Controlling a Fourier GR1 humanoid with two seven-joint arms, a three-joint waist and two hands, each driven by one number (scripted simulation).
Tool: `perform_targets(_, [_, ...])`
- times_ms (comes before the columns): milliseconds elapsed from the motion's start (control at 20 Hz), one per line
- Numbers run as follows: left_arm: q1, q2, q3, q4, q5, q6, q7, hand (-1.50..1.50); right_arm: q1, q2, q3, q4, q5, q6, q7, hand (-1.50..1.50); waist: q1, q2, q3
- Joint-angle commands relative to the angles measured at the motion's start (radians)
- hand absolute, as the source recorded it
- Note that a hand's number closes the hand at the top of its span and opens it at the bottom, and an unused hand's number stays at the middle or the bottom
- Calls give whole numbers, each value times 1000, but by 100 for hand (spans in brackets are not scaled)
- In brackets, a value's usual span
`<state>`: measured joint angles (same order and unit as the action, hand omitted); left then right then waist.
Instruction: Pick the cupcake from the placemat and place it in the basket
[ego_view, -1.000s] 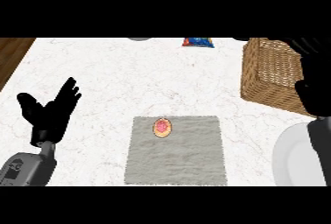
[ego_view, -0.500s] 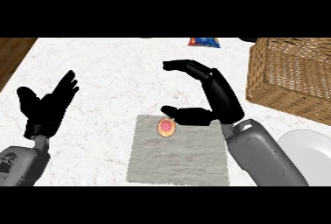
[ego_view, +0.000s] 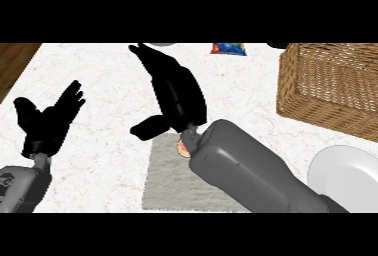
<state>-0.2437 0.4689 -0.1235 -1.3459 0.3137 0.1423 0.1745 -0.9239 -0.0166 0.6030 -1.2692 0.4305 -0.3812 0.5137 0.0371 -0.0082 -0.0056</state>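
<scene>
On placemat (ego_view: 166, 175) — cupcake (ego_view: 182, 148) mostly hidden under right hand (ego_view: 175, 92); orientation unclear.

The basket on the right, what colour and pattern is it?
The basket is tan-brown with a woven wicker pattern, shown in the head view.

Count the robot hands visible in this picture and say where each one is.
2. The left hand rests open at the view's left, fingers up. The right hand stretches open over the counter just beyond the placemat.
</scene>
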Motion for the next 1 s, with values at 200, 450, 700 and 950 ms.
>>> perform_targets(200, [45, 9, 13, -10, 1, -2, -11, 0, -333, -55, 1, 168, 145, 333, 550, -150, -28, -22, -1])
perform_targets(450, [28, -16, 12, 7, -9, 13, -14, 0, -500, -27, -112, 144, 8, 602, 753, -150, -41, -7, 4])
perform_targets(700, [46, 5, 48, 7, -6, 23, -13, 0, -432, -54, -198, 56, -197, 750, 788, -150, -64, -11, 6])
perform_targets(950, [48, 9, 57, 3, 6, -16, -9, 0, -345, -98, -221, -71, -277, 747, 821, -150, -66, -5, 6])
